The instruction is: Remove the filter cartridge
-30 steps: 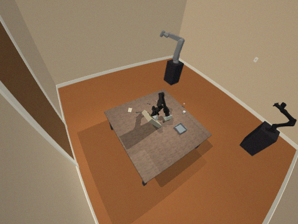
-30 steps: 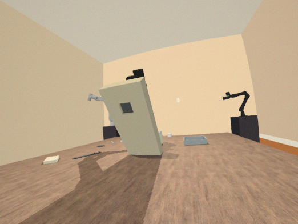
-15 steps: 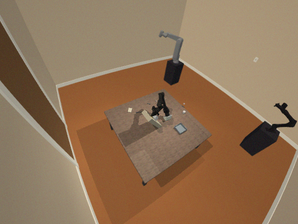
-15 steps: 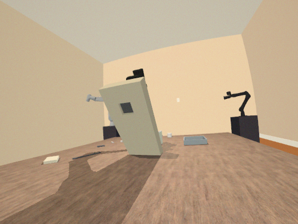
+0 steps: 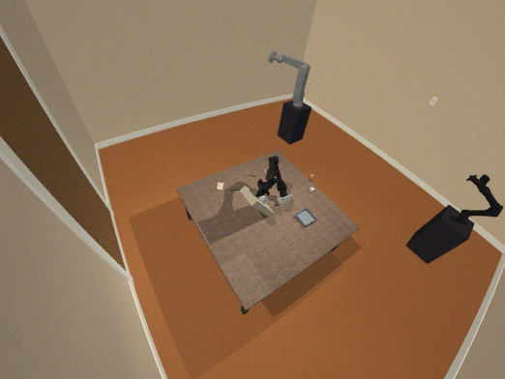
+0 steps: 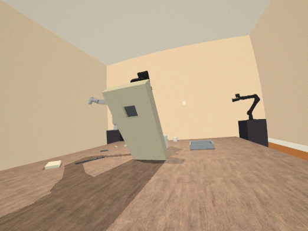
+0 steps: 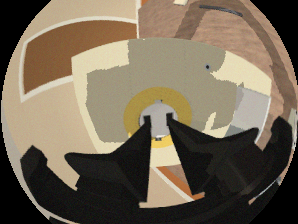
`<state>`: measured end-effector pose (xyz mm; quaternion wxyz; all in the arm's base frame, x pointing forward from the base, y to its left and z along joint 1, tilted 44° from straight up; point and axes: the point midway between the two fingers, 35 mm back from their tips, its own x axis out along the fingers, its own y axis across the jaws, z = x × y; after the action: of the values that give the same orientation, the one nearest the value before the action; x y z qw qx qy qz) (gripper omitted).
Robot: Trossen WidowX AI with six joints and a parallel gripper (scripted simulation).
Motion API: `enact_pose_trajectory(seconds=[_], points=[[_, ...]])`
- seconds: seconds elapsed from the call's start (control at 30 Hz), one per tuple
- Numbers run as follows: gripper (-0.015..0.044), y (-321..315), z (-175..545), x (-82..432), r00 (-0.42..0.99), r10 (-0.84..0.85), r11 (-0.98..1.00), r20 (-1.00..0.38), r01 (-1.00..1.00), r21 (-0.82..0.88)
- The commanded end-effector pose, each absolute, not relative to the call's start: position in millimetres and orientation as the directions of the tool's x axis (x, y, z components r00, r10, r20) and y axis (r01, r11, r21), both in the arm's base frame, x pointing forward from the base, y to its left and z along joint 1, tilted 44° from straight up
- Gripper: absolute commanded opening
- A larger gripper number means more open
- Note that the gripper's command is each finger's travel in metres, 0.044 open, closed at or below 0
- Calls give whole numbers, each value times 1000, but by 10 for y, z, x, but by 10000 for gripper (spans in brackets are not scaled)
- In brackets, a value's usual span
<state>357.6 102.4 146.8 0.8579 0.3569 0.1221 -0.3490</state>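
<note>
The cream service panel (image 5: 256, 202) (image 6: 144, 132) (image 7: 165, 62) stands tilted on the table. In the wrist view the round grey filter cartridge (image 7: 158, 126) sits in it, inside a yellow ring (image 7: 131, 117). Small dark marks show at the top and bottom of its face; the fingers partly cover the face. My gripper (image 7: 159, 123) (image 5: 260, 193) is partly open, its fingertips apart in front of the cartridge face, with nothing held. Whether the tips touch the face cannot be told. The blue-grey tray (image 5: 314, 223) (image 6: 201, 147) lies apart from the panel; no cartridge shows in it.
A pale block (image 5: 284, 199) (image 6: 166, 142) stands beside the panel. A white cup (image 5: 311, 189) (image 6: 175, 139), a cream box (image 5: 220, 186) (image 6: 53, 165) and a dark rod (image 6: 89, 160) (image 7: 221, 10) are on the table. Two other arms stand on pedestals beyond it.
</note>
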Motion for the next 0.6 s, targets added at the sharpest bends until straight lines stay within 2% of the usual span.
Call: enact_pose_trajectory(seconds=[0.0, 0.57], points=[[99, 1025, 1461, 3575, 726, -510, 503, -461, 686, 525], [99, 1006, 1448, 3607, 727, -510, 503, -460, 686, 525]])
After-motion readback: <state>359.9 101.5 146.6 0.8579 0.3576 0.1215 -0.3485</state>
